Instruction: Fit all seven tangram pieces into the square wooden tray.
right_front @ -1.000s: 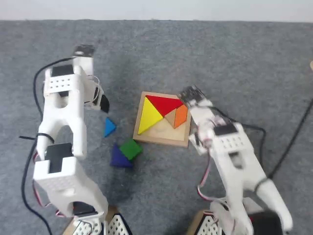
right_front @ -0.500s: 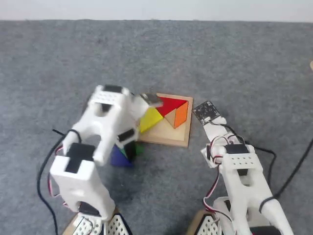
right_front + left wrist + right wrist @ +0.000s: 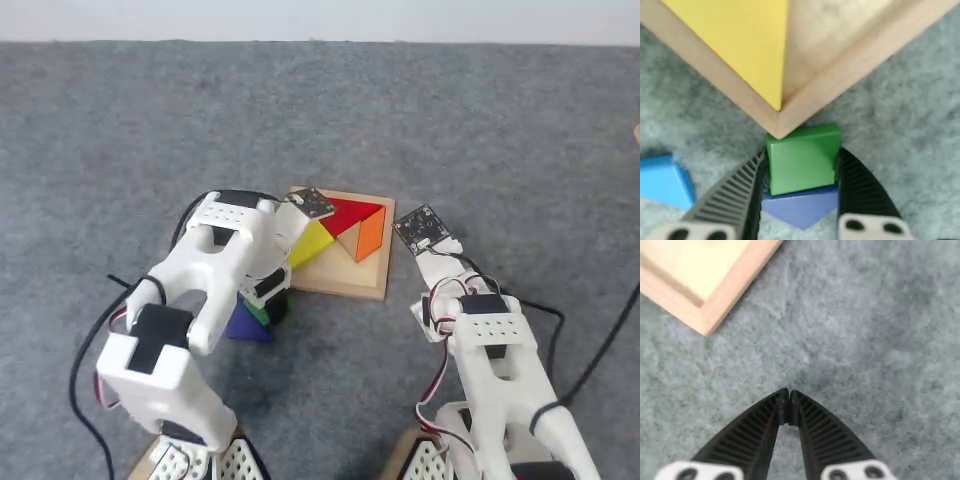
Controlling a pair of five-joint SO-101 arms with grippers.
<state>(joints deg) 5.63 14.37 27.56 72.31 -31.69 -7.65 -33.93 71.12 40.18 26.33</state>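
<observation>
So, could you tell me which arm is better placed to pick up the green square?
Left, I'd judge: the left pincer brackets the green square beside the tray corner, while the right pincer is shut over carpet.

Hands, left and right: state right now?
Left hand: open, fingers either side of the green square, grip not confirmed.
Right hand: closed, empty, over the carpet.

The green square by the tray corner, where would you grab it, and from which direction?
By its two free parallel sides, from straight above, as the left gripper straddles the green square. Of the others, one butts the tray corner, one meets the dark blue piece.
</observation>
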